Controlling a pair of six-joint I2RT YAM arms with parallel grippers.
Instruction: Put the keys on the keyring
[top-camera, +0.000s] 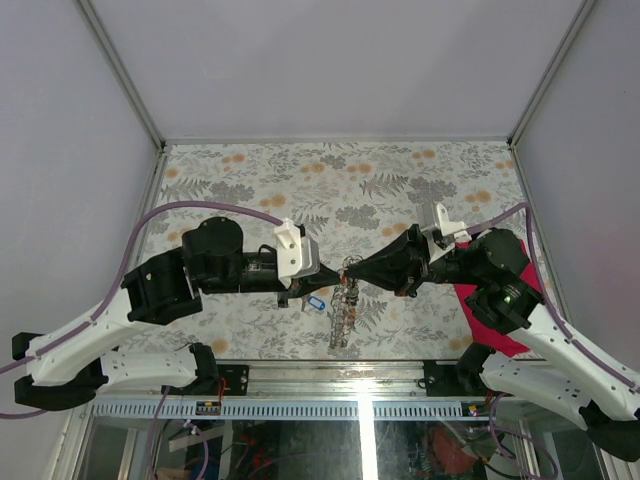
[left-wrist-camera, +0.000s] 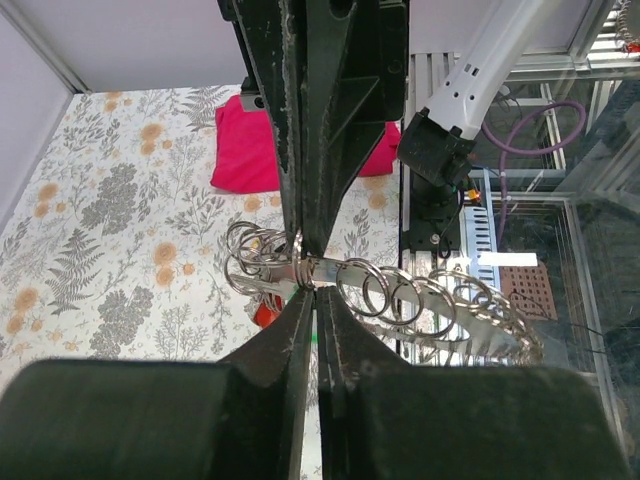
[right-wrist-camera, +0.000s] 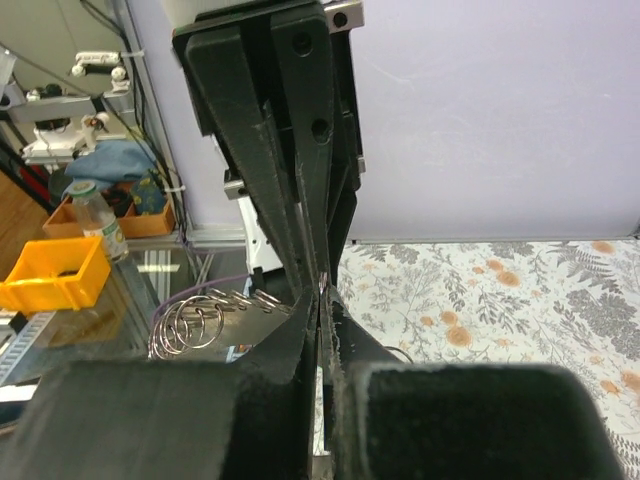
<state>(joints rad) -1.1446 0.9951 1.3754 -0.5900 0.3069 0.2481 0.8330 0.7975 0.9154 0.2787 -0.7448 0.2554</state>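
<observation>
Floral tablecloth (top-camera: 400, 190). The keyring (left-wrist-camera: 255, 262) is at centre, off the cloth, between facing tips. Its chain (left-wrist-camera: 440, 305) runs toward the near edge, crosswise to the arms. The right gripper (left-wrist-camera: 303, 240) is pinched shut on the ring. The left gripper (left-wrist-camera: 313, 295) is closed just below, touching it; I cannot tell what it holds. Both are equally near.

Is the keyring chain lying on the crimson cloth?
No, the chain is near the middle, well apart from the crimson cloth off to the right.
</observation>
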